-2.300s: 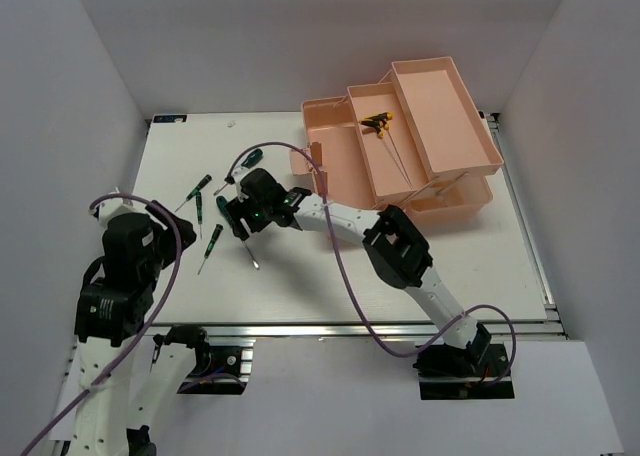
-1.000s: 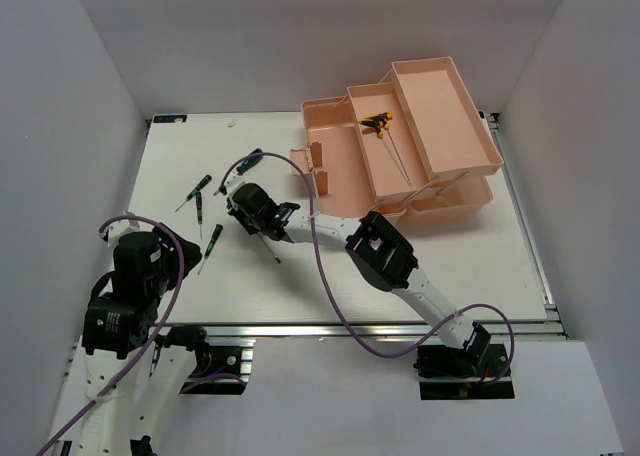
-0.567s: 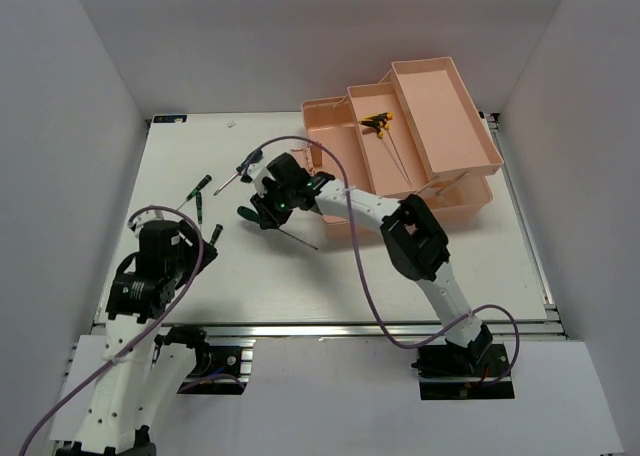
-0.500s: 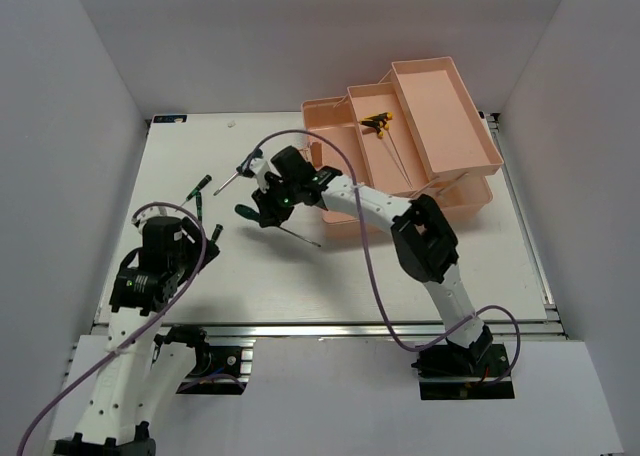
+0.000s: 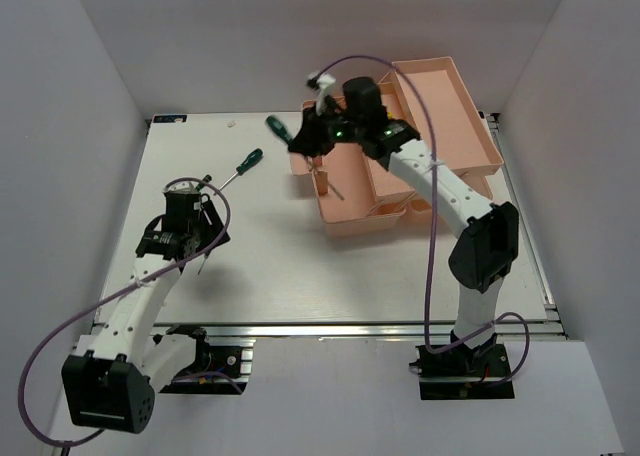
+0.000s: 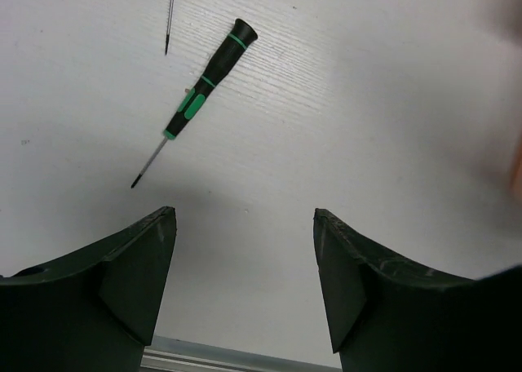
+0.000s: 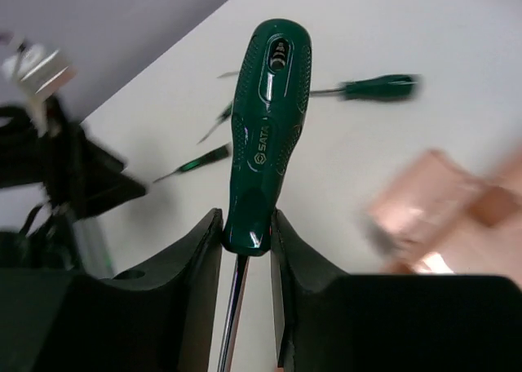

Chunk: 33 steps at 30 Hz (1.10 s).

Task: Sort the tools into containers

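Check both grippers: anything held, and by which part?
Right gripper clamps the green-handled screwdriver at the handle's shaft end. Left gripper is open, holding nothing.

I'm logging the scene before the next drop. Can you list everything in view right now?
Toolbox: one, salmon pink, far right of the table, tiers folded out.
Held screwdriver: one, green handle, raised beside the toolbox's left end.
Loose screwdriver: one, green and black handle, lying on the table left of the toolbox.
Small screwdrivers: three, thin dark handles with green, on the table by the left gripper; the left wrist view shows only the second one's tip.
Table: one, white.
Left gripper: dark, open and empty, over the table.
Right gripper: dark, shut on the held screwdriver.
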{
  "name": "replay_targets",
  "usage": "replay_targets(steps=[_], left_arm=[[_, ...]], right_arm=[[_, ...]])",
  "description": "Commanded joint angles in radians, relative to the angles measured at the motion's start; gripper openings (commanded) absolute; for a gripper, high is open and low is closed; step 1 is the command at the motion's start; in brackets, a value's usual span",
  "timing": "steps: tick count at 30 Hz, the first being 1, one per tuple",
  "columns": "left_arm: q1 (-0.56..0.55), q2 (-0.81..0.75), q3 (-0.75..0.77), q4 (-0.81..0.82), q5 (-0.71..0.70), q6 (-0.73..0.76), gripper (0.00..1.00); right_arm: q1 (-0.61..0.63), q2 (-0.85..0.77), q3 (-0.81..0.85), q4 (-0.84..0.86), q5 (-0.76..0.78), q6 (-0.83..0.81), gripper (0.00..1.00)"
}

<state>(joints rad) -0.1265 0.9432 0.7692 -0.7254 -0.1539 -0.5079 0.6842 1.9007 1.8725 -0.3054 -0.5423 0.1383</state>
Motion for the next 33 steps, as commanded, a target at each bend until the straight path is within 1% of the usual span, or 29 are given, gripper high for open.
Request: replay_targets(steps=[1, 2, 4, 6, 7, 9, 10, 13, 14, 16, 18, 20, 22, 23, 24, 25, 26, 27, 28, 29, 30, 31, 32, 33], left_arm=[[0.001, 0.057, 0.071, 0.096, -0.019, 0.115, 0.78], [0.002, 0.084, 0.076, 0.104, -0.016, 0.129, 0.78], [0.001, 0.106, 0.082, 0.122, -0.012, 0.134, 0.78], [0.001, 0.123, 0.079, 0.138, -0.006, 0.135, 0.79], [0.001, 0.137, 0.074, 0.148, 0.002, 0.134, 0.79], [0.001, 0.150, 0.062, 0.168, 0.026, 0.132, 0.79], [0.002, 0.154, 0.059, 0.175, 0.037, 0.132, 0.79], [0.001, 0.163, 0.042, 0.210, 0.062, 0.128, 0.79], [0.001, 0.167, 0.044, 0.224, 0.065, 0.131, 0.79], [0.001, 0.198, 0.051, 0.277, 0.079, 0.137, 0.79], [0.001, 0.236, 0.079, 0.345, 0.077, 0.155, 0.79], [0.001, 0.322, 0.114, 0.388, 0.079, 0.195, 0.78], [0.001, 0.386, 0.182, 0.441, 0.079, 0.250, 0.78], [0.001, 0.451, 0.206, 0.463, 0.088, 0.276, 0.78], [0.001, 0.480, 0.260, 0.493, 0.094, 0.304, 0.77], [0.001, 0.511, 0.287, 0.504, 0.099, 0.351, 0.76], [0.002, 0.572, 0.317, 0.526, 0.106, 0.373, 0.76], [0.001, 0.601, 0.344, 0.538, 0.114, 0.399, 0.76], [0.001, 0.633, 0.398, 0.546, 0.120, 0.449, 0.74], [0.001, 0.664, 0.425, 0.552, 0.125, 0.466, 0.74], [0.001, 0.724, 0.452, 0.566, 0.134, 0.485, 0.74], [0.001, 0.755, 0.499, 0.572, 0.134, 0.505, 0.73], [0.001, 0.782, 0.519, 0.581, 0.126, 0.505, 0.72], [0.001, 0.837, 0.538, 0.595, 0.094, 0.519, 0.71]], right_arm=[[-0.150, -0.060, 0.072, 0.065, 0.198, 0.080, 0.00], [-0.176, -0.066, 0.105, 0.060, 0.259, 0.077, 0.00], [-0.262, -0.071, 0.135, 0.051, 0.307, 0.040, 0.00], [-0.322, -0.086, 0.151, 0.043, 0.359, 0.008, 0.00], [-0.384, -0.092, 0.148, 0.043, 0.363, -0.018, 0.00], [-0.452, -0.112, 0.129, 0.038, 0.371, -0.034, 0.00], [-0.515, -0.114, 0.128, 0.034, 0.366, -0.052, 0.00], [-0.621, -0.095, 0.158, -0.030, 0.337, -0.081, 0.00], [-0.640, -0.069, 0.175, -0.078, 0.320, -0.109, 0.00], [-0.673, -0.043, 0.195, -0.109, 0.295, -0.134, 0.00], [-0.716, -0.003, 0.195, -0.130, 0.272, -0.193, 0.00], [-0.719, 0.043, 0.205, -0.147, 0.257, -0.258, 0.00], [-0.719, 0.066, 0.215, -0.169, 0.246, -0.287, 0.00], [-0.719, 0.084, 0.221, -0.178, 0.222, -0.295, 0.00], [-0.718, 0.089, 0.223, -0.187, 0.211, -0.319, 0.00], [-0.719, 0.090, 0.209, -0.193, 0.205, -0.327, 0.00], [-0.719, 0.086, 0.199, -0.190, 0.197, -0.335, 0.00], [-0.718, 0.081, 0.182, -0.186, 0.194, -0.363, 0.00], [-0.719, 0.078, 0.154, -0.176, 0.194, -0.376, 0.00], [-0.719, 0.074, 0.148, -0.175, 0.194, -0.382, 0.04], [-0.719, 0.072, 0.143, -0.176, 0.194, -0.390, 0.10], [-0.719, 0.070, 0.140, -0.185, 0.188, -0.404, 0.22], [-0.719, 0.061, 0.139, -0.192, 0.182, -0.407, 0.43], [-0.718, 0.057, 0.134, -0.196, 0.176, -0.414, 0.50]])
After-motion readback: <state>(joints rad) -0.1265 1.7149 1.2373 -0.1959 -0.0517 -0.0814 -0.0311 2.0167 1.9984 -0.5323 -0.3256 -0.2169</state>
